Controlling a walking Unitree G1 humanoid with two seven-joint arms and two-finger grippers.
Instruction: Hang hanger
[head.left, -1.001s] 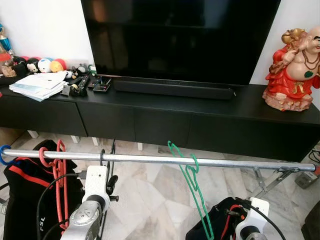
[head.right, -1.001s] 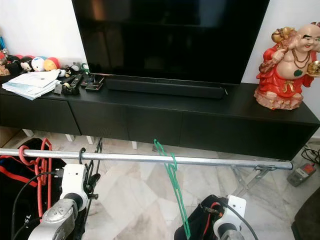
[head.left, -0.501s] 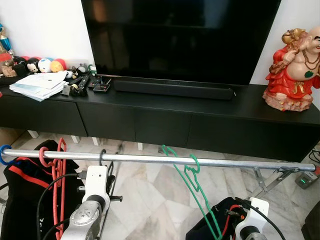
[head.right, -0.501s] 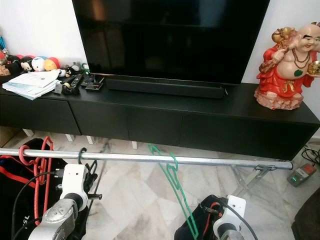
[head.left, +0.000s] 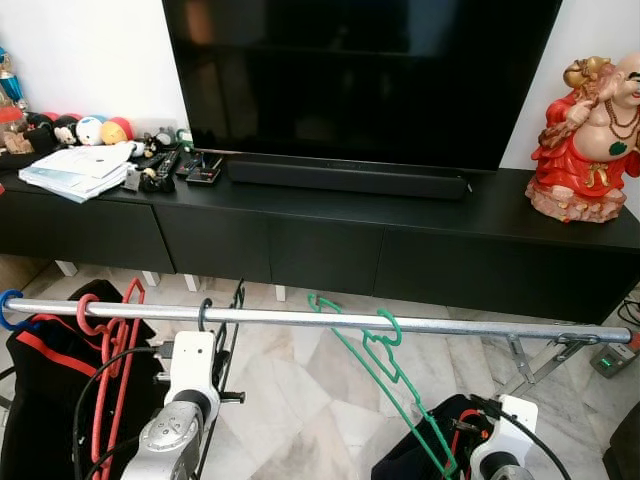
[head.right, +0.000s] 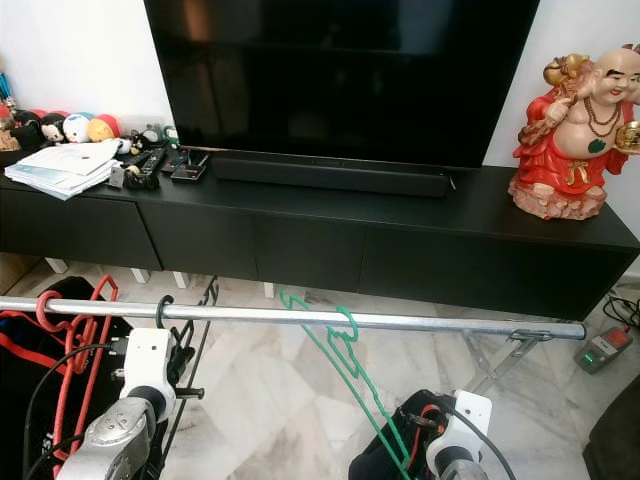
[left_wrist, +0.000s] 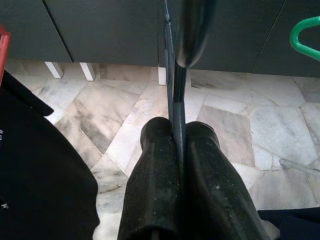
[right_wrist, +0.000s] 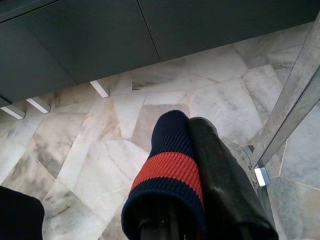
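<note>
A metal rail (head.left: 480, 326) runs across in front of me at low height. A black wire hanger (head.left: 205, 312) has its hook over the rail, and my left gripper (left_wrist: 177, 132) is shut on its thin wire just below the rail. A green hanger (head.left: 385, 350) hangs further right on the rail, tilted, with its lower end towards my right arm. A red hanger (head.left: 105, 370) hangs near the rail's left end. My right gripper (right_wrist: 190, 125) is a little below the rail and shut, with a navy and red knit cuff over one finger.
Behind the rail stands a long black TV cabinet (head.left: 450, 240) with a TV (head.left: 360, 70), a red statue (head.left: 588, 140) and papers (head.left: 75, 170). A black garment hangs at the left. The rail's folding bracket (head.left: 540, 355) stands on the marble floor at the right.
The green hanger has swung, its upper corner going left and its lower end right. The red and black hangers have tilted a little. Both arms stay put.
</note>
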